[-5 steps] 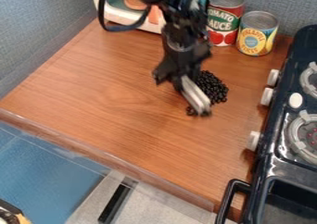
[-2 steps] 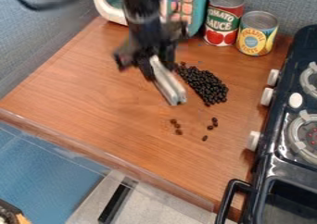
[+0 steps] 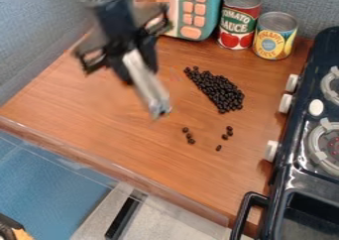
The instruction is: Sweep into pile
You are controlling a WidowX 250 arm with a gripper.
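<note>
On the counter (image 3: 99,130), black beans (image 3: 222,91) are piled and scattered beside the jaws, clamped on a pale bar (image 3: 147,83).
</note>
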